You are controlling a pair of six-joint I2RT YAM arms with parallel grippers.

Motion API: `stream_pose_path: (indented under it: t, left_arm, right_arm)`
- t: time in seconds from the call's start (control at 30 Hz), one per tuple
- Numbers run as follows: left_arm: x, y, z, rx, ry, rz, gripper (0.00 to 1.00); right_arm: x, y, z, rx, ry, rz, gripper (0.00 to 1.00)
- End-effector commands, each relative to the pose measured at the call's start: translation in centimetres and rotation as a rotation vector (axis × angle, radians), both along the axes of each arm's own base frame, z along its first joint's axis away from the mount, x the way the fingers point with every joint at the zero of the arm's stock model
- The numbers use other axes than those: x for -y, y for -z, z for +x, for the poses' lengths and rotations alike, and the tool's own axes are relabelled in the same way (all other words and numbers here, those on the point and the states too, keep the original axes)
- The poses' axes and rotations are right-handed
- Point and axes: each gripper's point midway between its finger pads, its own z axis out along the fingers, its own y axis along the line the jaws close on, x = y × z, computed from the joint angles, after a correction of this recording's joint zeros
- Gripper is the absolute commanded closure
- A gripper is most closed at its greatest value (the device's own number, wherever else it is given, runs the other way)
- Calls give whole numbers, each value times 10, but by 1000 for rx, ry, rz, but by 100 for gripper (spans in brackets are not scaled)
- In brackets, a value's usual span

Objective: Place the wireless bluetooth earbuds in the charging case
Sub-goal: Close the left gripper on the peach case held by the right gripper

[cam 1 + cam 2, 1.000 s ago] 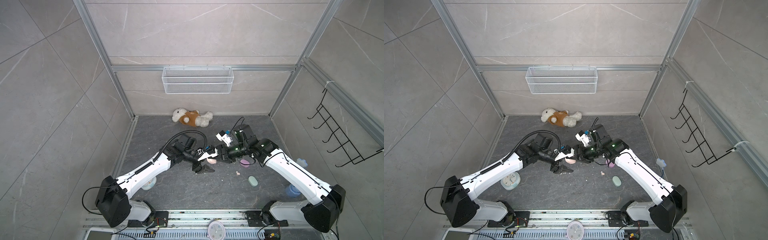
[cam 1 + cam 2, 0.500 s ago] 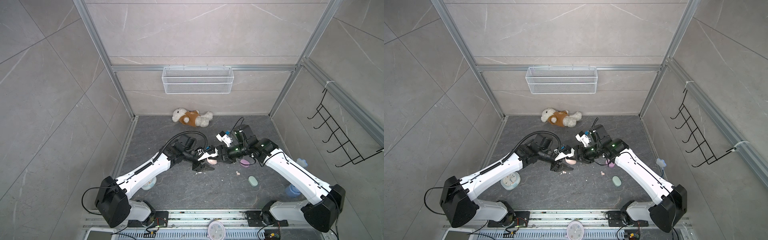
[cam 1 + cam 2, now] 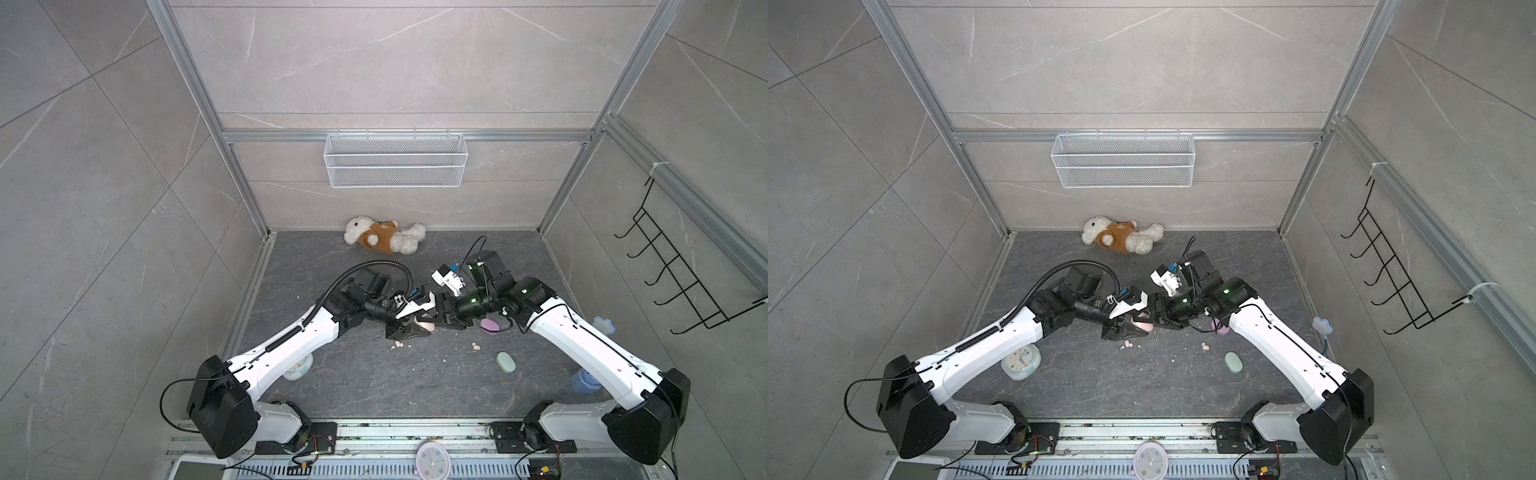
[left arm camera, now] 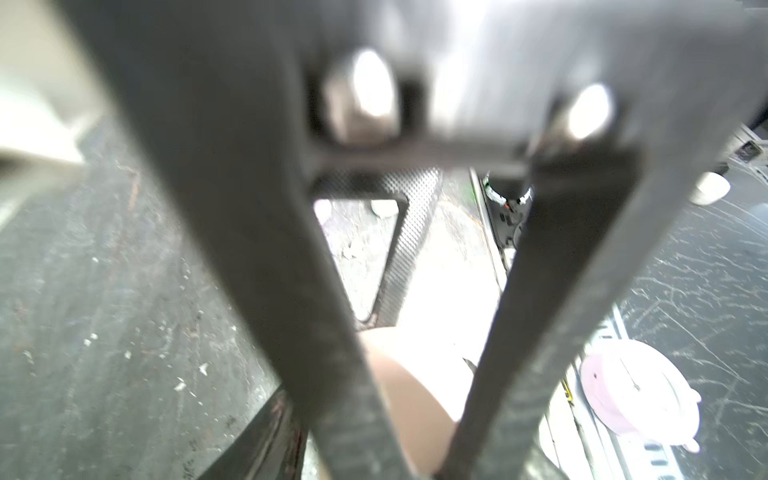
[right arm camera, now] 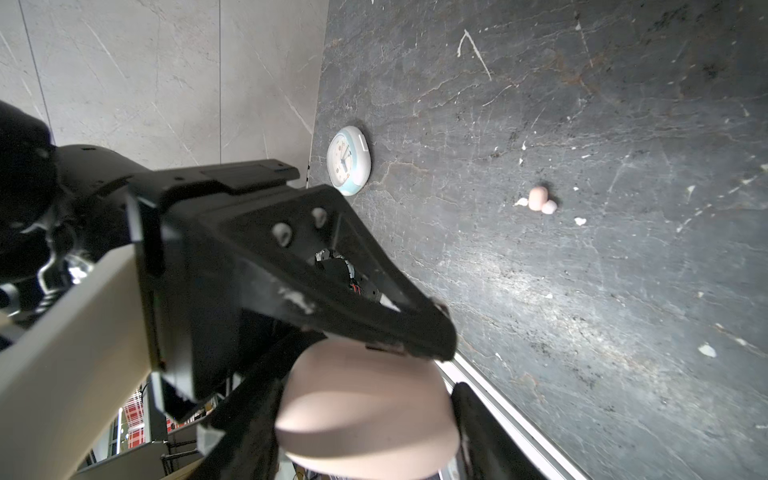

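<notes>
Blue clock (image 3: 1020,361): laid flat on the floor, partly covered by the left arm.
Left claw (image 3: 415,328): pinched on the peach case (image 5: 365,411) from the 9 o'clock side.
Peach earbud (image 3: 399,344): seen loose on the floor, at 6 o'clock just beside the left claw.
Peach case: gripped by both claws over the middle of the floor.
Right claw (image 3: 1158,319): clamped on the same case from the 3 o'clock side.
Second peach earbud (image 3: 474,345): seen loose on the floor, at 5 o'clock from the right claw, apart from it.
Lilac case (image 3: 490,326): partly hidden under the right arm.
Green case (image 3: 506,361): laid at 4 o'clock, near the second earbud.
</notes>
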Motion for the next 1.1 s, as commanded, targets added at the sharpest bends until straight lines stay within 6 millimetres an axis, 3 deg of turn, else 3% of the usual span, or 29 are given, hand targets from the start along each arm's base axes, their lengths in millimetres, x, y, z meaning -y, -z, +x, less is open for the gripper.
stream_pose_path:
  t: [0.0,0.57,1.07]
  left_arm:
    - [4,-29,-1,42,7,-79,44]
    - [1,-10,-11,-10,52,-6,38]
    - [3,-10,-14,-8,60,-9,48]
  right_arm:
    - [2,1,-5,5,-20,-11,41]
    - [-1,-9,0,19,-4,6,40]
    - [-2,-10,1,16,1,5,40]
